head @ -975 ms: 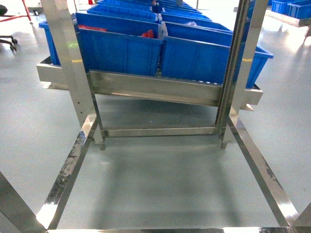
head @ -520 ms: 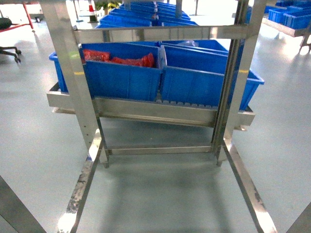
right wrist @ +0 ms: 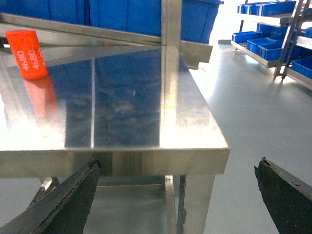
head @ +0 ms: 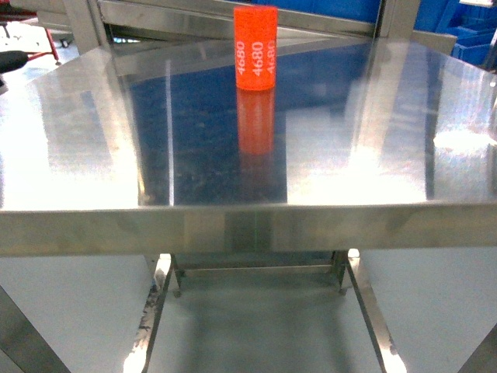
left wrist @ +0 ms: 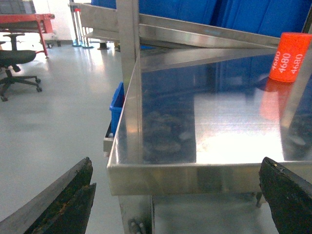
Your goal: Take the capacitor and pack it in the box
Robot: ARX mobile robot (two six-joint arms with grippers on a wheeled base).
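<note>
The capacitor (head: 255, 48) is an orange cylinder printed "4680". It stands upright near the middle of a shiny steel table (head: 233, 227), mirrored in the top. In the left wrist view the capacitor (left wrist: 291, 57) is at the far right; in the right wrist view the capacitor (right wrist: 28, 47) is at the far left. My left gripper (left wrist: 176, 168) is open, low before the table's front left corner, holding nothing. My right gripper (right wrist: 178, 165) is open before the front right corner, also holding nothing. Neither gripper shows in the head view. The box is out of view.
Blue bins (left wrist: 243, 19) sit on a rack behind the table. Steel uprights (left wrist: 129, 48) (right wrist: 170, 24) rise at the table's sides. An office chair (left wrist: 17, 58) stands on the floor to the left. Shelves with more blue bins (right wrist: 273, 39) stand at the right.
The head view has risen: earlier it showed the floor frame and the lower rack of blue bins; now the table top and the capacitor fill it.
</note>
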